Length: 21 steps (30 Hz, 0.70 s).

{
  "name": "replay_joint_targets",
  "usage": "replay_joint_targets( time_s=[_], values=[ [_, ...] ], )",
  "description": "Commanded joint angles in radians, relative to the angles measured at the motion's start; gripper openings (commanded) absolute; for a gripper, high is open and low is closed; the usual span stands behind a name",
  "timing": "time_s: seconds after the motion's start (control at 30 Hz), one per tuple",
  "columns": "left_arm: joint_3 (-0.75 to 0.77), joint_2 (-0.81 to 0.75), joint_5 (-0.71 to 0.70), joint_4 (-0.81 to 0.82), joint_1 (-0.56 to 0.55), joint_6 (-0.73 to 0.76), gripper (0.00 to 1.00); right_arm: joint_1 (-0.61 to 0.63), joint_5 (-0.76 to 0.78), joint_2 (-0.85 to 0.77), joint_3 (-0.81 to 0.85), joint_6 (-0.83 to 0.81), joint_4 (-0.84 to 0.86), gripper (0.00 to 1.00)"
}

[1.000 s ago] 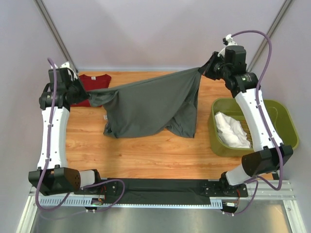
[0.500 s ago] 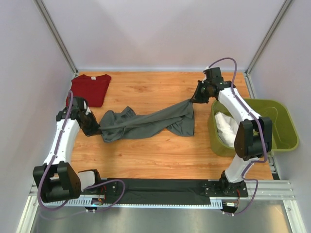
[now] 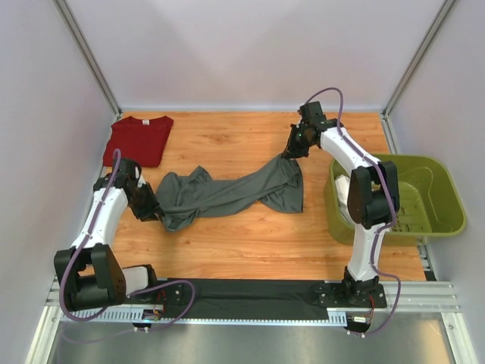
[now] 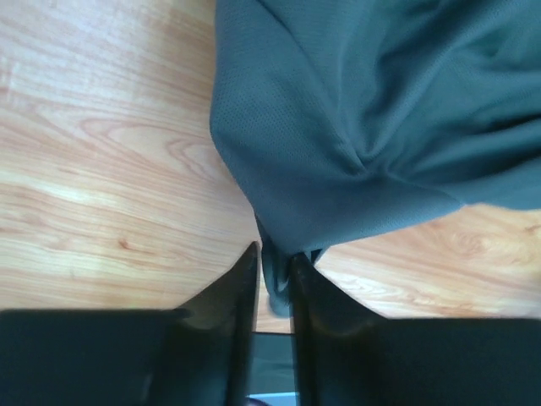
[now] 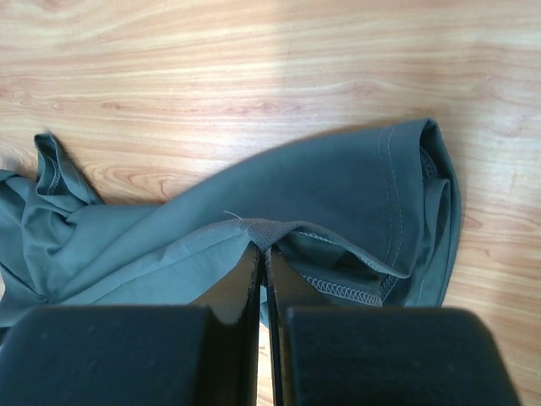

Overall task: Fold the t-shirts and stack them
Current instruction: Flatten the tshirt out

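The dark grey t-shirt (image 3: 227,193) lies bunched in a long diagonal band across the wooden table. My left gripper (image 3: 154,214) is opening at its lower left end; the left wrist view shows the cloth (image 4: 355,110) between the two fingers at my left gripper (image 4: 275,266). My right gripper (image 3: 290,152) is shut on its upper right corner; the right wrist view shows my right gripper (image 5: 264,254) clamping a hemmed edge of the shirt (image 5: 338,203). The dark red t-shirt (image 3: 139,139) lies folded flat at the far left corner.
An olive-green plastic basket (image 3: 443,193) stands at the right edge, with white cloth (image 3: 346,197) inside, partly behind the right arm. The wooden table (image 3: 242,250) is ringed by pale walls at the back and sides.
Both grippers have come down from a raised, spread hold. The grey shirt, hanging wide a second ago, now lies on the table as a narrow bunched band. The right gripper moved left.
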Motion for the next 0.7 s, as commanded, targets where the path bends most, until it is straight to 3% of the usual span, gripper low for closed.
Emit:
replay_joint_targets(
  time_s=[0.0,0.07,0.1,0.17,0.33,0.47,0.57,0.67],
  values=[
    [0.025,-0.070,0.071,-0.018,0.006,0.068,0.40,-0.005,0.002,0.035,0.086,-0.006,-0.010,0.00],
    [0.043,-0.085,0.079,-0.063,-0.002,0.073,0.66,-0.003,0.002,0.062,0.121,-0.009,-0.024,0.00],
    [0.051,-0.107,0.073,-0.077,-0.008,0.074,0.73,-0.003,0.000,0.066,0.127,-0.011,-0.030,0.00],
    [0.070,-0.133,0.053,-0.114,-0.033,0.053,0.75,-0.003,0.000,0.069,0.130,-0.008,-0.025,0.00],
    [0.025,-0.249,0.057,-0.069,-0.117,-0.154,0.76,-0.003,0.010,0.066,0.126,-0.014,-0.028,0.00],
    [-0.165,-0.354,-0.090,0.157,-0.258,-0.538,0.70,-0.003,0.011,0.065,0.103,-0.017,-0.012,0.00],
    [-0.350,-0.397,-0.153,0.358,-0.330,-0.735,0.65,-0.003,0.016,0.074,0.092,-0.023,-0.007,0.00],
    [-0.433,-0.375,-0.209,0.484,-0.361,-0.789,0.60,-0.003,0.019,0.080,0.095,-0.035,-0.013,0.00]
  ],
)
